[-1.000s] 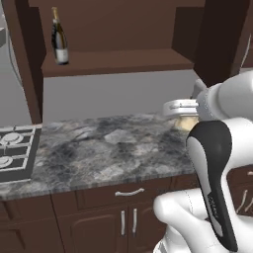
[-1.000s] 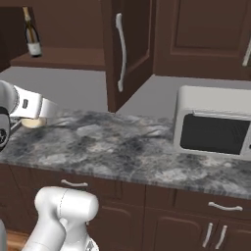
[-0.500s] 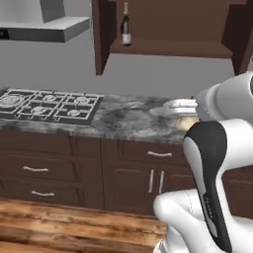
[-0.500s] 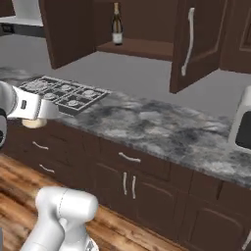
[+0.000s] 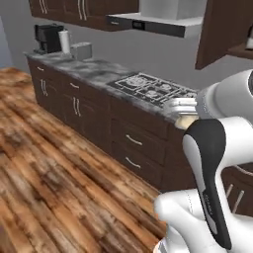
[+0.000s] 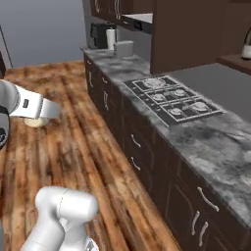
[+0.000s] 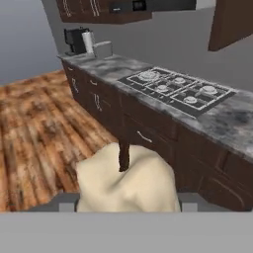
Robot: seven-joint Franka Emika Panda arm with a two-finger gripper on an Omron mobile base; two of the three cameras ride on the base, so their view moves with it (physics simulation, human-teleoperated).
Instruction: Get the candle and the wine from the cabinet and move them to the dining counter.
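Nearest, in the lower centre of the hand view: the candle (image 7: 126, 183), cream and lumpy, dark wick upright, sits between the jaws of the gripper (image 7: 123, 205), which are clamped on its sides and carry it clear of any surface. In the left base view the same candle (image 5: 187, 120) peeks out at right of centre beneath the hand; in the right base view it (image 6: 34, 122) hangs at the left edge over the wooden floor (image 6: 73, 142). Behind it, middle of the frames, runs the marbled counter with the stove (image 7: 178, 88), and further off in the upper left a coffee machine (image 7: 75, 40). At the far upper right edge of the right base view a pale bottle base (image 6: 246, 48) stands on a dark shelf, probably the wine in the cabinet. Judgement: first item is in transit; the dining counter is yet to be found, so the next move calls for driving on until it comes under the hand, then lowering and letting go before returning for the bottle.
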